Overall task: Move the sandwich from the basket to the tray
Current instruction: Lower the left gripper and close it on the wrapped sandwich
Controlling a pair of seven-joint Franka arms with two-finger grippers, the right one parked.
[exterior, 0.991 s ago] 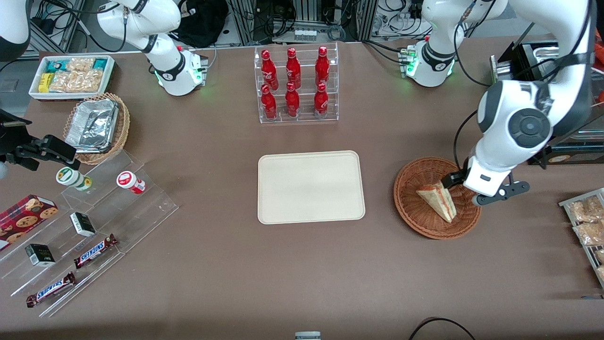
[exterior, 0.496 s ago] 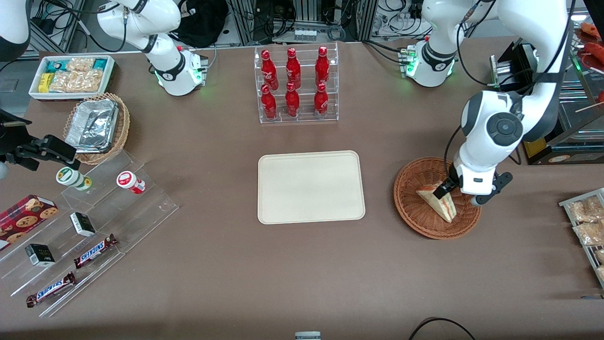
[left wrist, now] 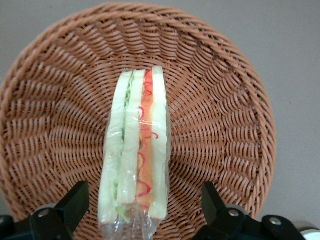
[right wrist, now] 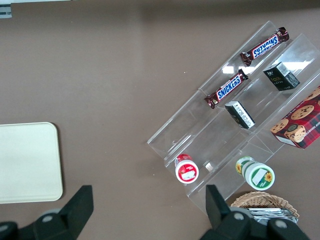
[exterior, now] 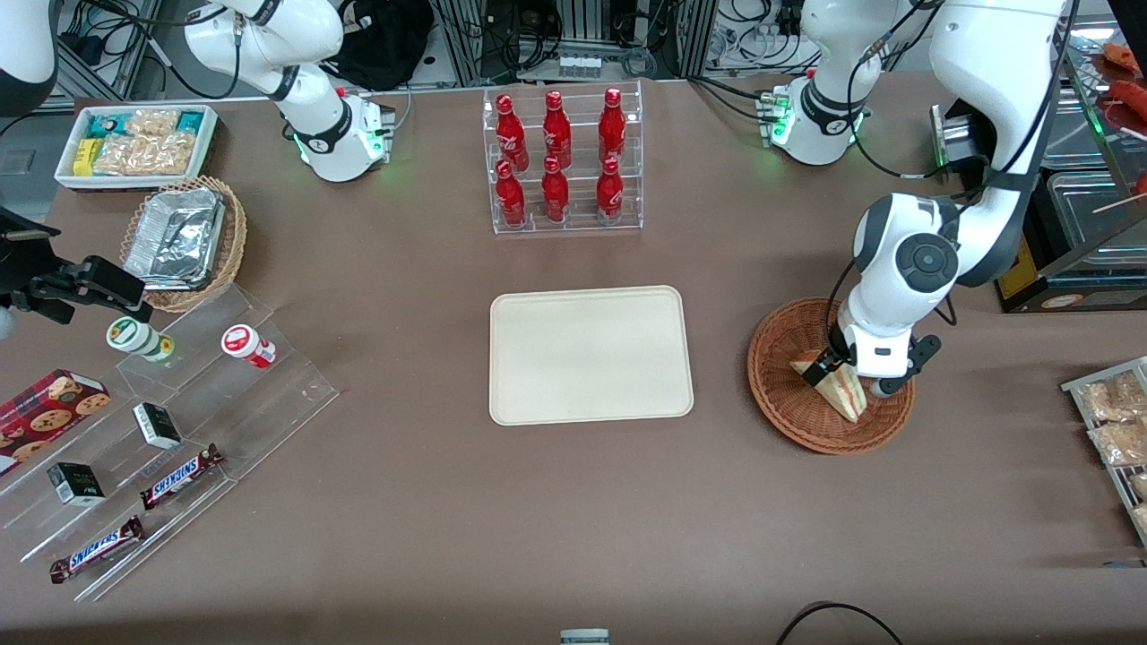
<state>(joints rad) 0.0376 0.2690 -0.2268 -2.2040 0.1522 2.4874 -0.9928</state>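
Gripper (left wrist: 142,212) coming down above the basket (left wrist: 220,115), jaws spread wide, one finger (left wrist: 67,207) either side of the sandwich (left wrist: 136,155). Clear gap between each fingertip and the bread, so nothing gripped. Sandwich standing on edge between the jaws, wrapped in clear film, cut face with green and orange-red layers facing the wrist camera. Sandwich (exterior: 838,385) resting on the wicker floor of the basket (exterior: 789,394), gripper (exterior: 847,369) directly over it. Tray (exterior: 591,354) well apart from the jaws, off toward the parked arm's end of the table (exterior: 448,502).
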